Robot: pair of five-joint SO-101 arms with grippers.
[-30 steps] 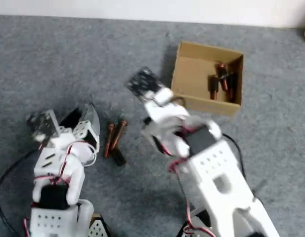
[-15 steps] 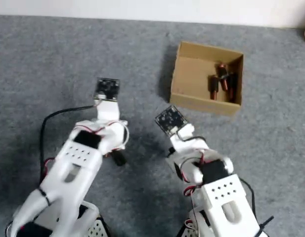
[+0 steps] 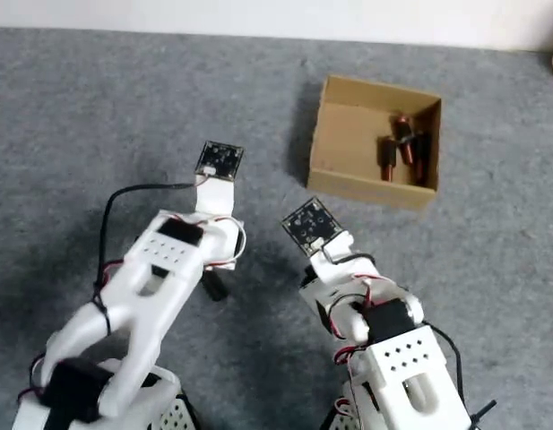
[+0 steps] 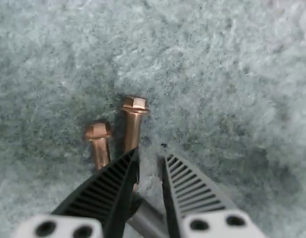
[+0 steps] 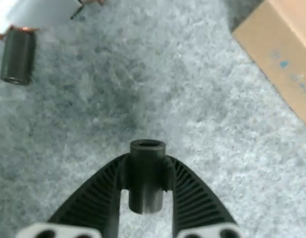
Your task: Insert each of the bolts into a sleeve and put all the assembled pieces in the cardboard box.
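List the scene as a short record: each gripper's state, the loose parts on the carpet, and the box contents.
left gripper: open, tips low over a copper hex-head bolt
second bolt: lies beside the first on the grey carpet
right gripper: shut on a black cylindrical sleeve
loose sleeve: black, on the carpet, not gripped
brown cardboard box: open, holds assembled bolt-and-sleeve pieces

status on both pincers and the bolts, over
Left pincer open above two bolts. Right pincer shut on sleeve. Second sleeve lies beside the bolts.
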